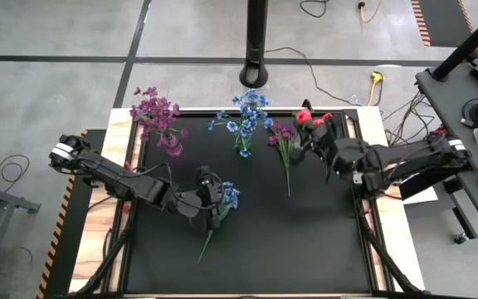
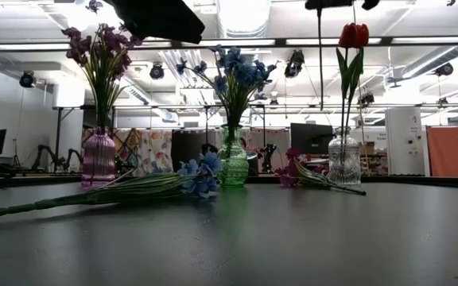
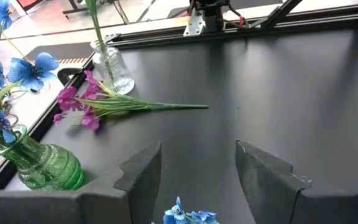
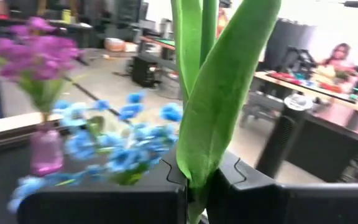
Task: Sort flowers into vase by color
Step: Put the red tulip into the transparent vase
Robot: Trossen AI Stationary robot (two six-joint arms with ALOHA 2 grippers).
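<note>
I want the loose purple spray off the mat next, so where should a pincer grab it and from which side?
Grip the purple spray by its bare green stem, below the blooms, coming straight down from above. It lies flat on the black mat, blooms toward the clear vase, stem free of the other flowers.

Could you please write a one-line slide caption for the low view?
Three glass vases in a row: purple vase, green vase, clear vase with a red tulip; loose blue flower in front.

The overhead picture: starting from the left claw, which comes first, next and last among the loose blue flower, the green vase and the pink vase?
From the left gripper, in the high view:
1. The loose blue flower, lying right at the open fingers, mid-table.
2. The green vase, at the back edge, centre, holding blue blooms.
3. The pink vase, at the back left, holding purple blooms; only slightly farther than the green one.
</note>
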